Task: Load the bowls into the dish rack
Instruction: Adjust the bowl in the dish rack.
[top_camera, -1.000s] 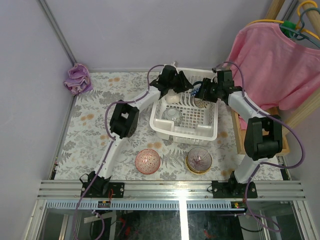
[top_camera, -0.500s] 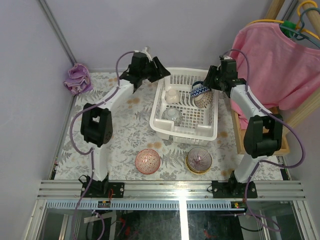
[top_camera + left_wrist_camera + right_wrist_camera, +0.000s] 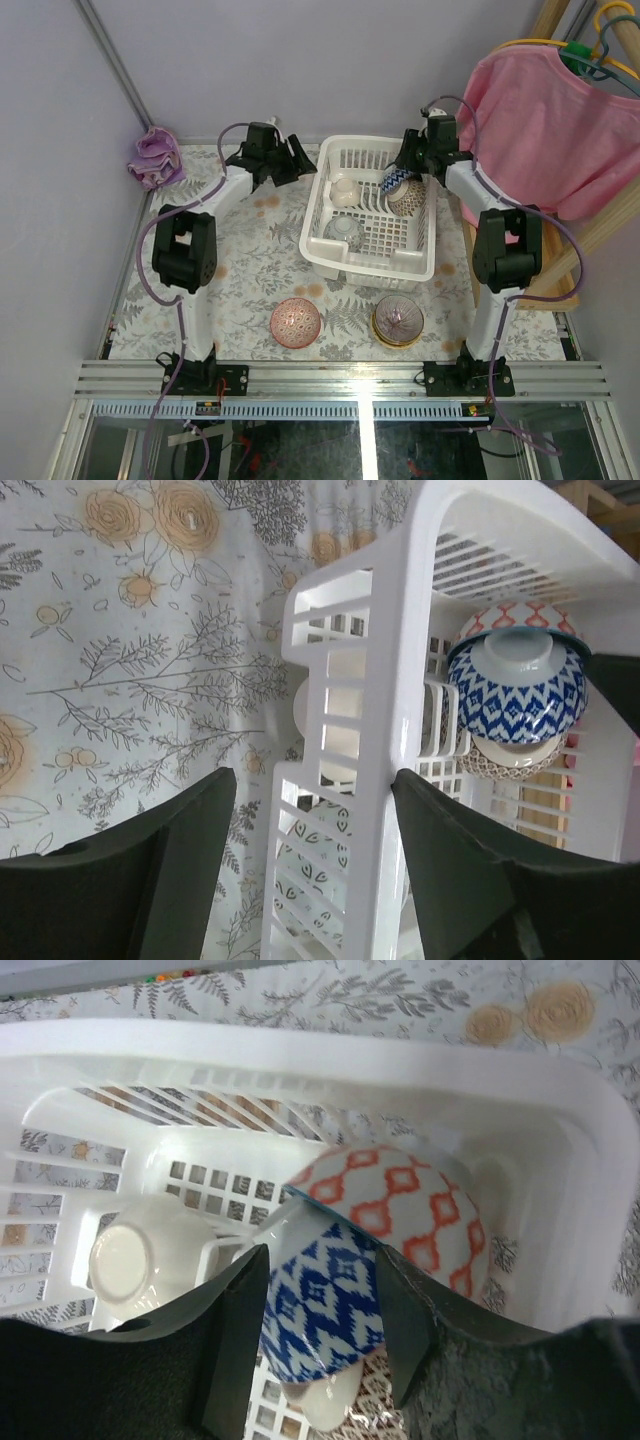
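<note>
Top external first: the dish rack point(image 3: 365, 268) sits toward the far edge of the table, right of centre. I see my left gripper point(image 3: 298, 163) just outside its far left corner, with bare tablecloth point(image 3: 200, 290) to its left and the rack's rim close by its right finger. My right gripper point(image 3: 403, 165) hangs over the far right corner, a pink shirt point(image 3: 545, 130) hanging beside that arm. A pink bowl point(image 3: 296, 322) and a tan-yellow bowl point(image 3: 398, 320) rest on the cloth near the rack's front rim, apart from each other. Inside, a whitish bowl point(image 3: 344, 190) and a smaller pale bowl point(image 3: 343, 228) lie on the left side.

Left wrist: jaws spread wide, nothing held, the rack's corner rim below the gap. Past it a blue-white bowl point(image 3: 515, 695) stands on edge against a red-orange bowl point(image 3: 515, 615).

Right wrist: fingers point(image 3: 235, 1340) part open astride the blue-white bowl; whether they touch it I cannot tell. The rack's far wall curves close behind.

Lilac walls close in left and rear; a purple cloth point(image 3: 155, 158) is bunched in the far left corner
</note>
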`<state>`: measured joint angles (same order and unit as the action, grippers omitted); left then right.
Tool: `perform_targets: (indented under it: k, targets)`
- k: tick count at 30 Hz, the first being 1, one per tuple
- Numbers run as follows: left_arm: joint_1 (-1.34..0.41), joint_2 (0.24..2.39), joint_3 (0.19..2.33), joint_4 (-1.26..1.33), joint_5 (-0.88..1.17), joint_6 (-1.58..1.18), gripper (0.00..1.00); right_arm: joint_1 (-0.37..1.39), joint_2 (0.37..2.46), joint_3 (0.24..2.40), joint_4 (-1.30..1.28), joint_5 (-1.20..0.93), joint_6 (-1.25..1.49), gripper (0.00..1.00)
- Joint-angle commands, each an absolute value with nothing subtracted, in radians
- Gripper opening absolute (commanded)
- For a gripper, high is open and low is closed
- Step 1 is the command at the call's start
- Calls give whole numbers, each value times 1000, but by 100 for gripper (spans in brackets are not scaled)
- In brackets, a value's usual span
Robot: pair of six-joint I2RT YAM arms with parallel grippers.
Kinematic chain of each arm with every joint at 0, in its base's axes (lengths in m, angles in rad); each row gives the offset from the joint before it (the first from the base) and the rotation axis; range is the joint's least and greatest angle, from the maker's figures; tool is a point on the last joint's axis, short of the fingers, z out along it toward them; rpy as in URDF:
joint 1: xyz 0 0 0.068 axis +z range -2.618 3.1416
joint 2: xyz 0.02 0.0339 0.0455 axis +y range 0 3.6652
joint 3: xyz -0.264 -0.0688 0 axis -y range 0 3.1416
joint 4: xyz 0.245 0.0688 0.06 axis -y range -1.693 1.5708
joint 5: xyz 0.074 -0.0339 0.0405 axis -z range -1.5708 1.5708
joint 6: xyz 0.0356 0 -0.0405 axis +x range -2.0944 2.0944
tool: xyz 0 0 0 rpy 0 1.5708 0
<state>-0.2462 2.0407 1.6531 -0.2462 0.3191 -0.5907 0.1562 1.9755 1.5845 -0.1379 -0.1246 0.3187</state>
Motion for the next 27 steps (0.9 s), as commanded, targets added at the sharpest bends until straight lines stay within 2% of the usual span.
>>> perform_targets:
  k: [1, 9, 16, 21, 27]
  targets:
    - [-272, 1982, 1568, -264, 357, -554, 64, 218, 2037, 1673, -160, -159, 240, 54]
    - [-290, 1933, 1485, -227, 383, -566, 64, 274, 2050, 1684, -229, -135, 192, 53]
    - [-297, 1935, 1488, -226, 385, -572, 63, 283, 2031, 1688, -280, -15, 154, 53]
    - [-298, 1915, 1479, -229, 367, -573, 64, 283, 1943, 1626, -212, -55, 129, 56]
    - [-298, 1897, 1487, -227, 364, -578, 64, 282, 1826, 1569, -218, -96, 222, 59]
